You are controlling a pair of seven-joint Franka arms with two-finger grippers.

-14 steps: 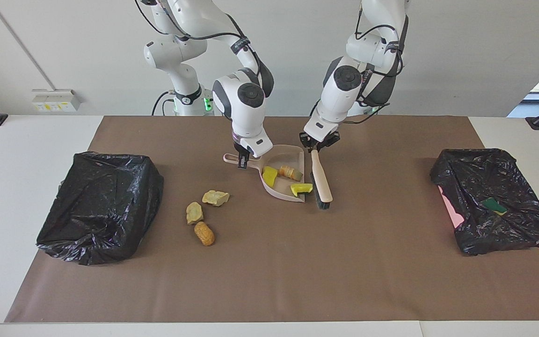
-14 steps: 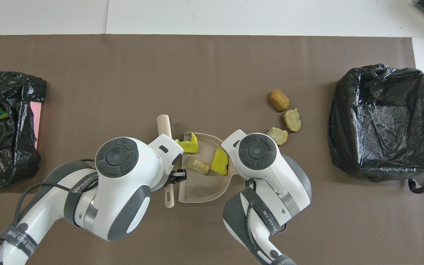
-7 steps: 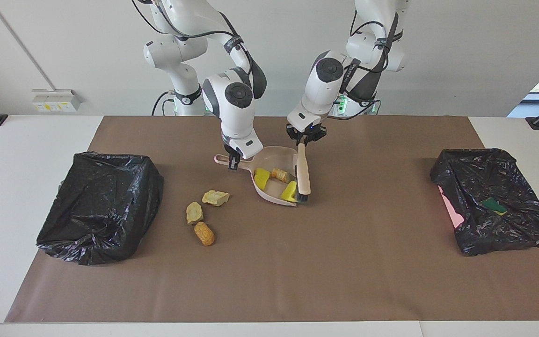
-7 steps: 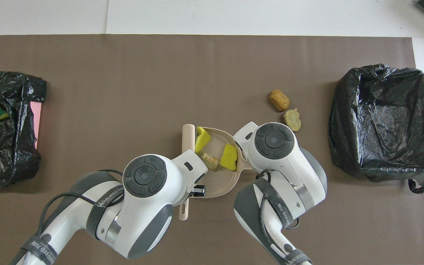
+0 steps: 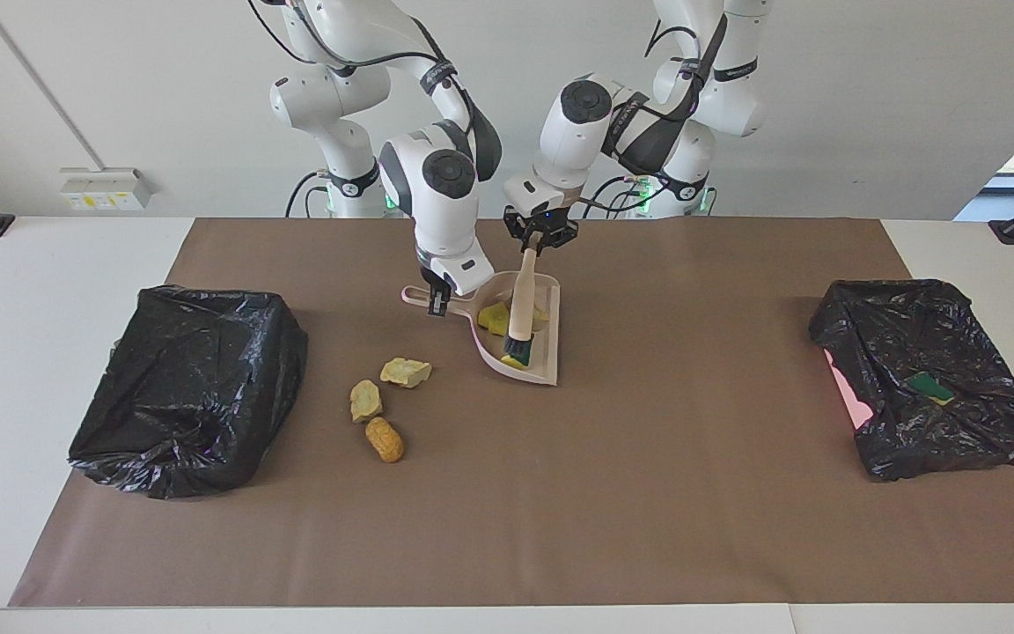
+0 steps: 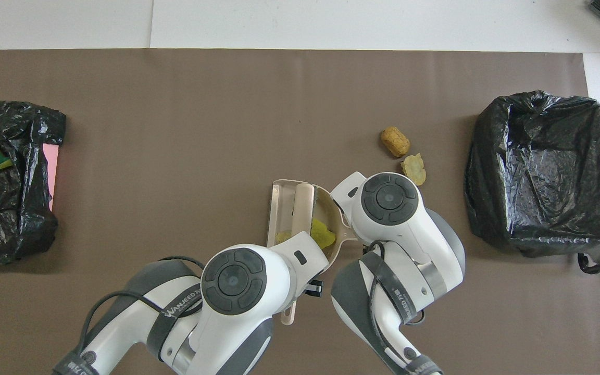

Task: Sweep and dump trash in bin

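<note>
Holding the dustpan [image 5: 520,339] by its handle in my right gripper [image 5: 435,298], pinched tight, I tilt it at frame centre so the yellow scraps [image 5: 496,319] slide to its back wall. My left gripper [image 5: 539,236] pinches the brush [image 5: 519,319], bristles down inside the pan, probably pinning them. Three scraps [image 5: 380,398] wait on the counter [image 5: 560,493] lower left of the pan, beside the black-bagged bin [image 5: 186,387] at frame left.

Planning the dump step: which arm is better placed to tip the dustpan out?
Right, probably: the right pincer grips the dustpan by its handle, while the left pincer holds the brush over it.
</note>
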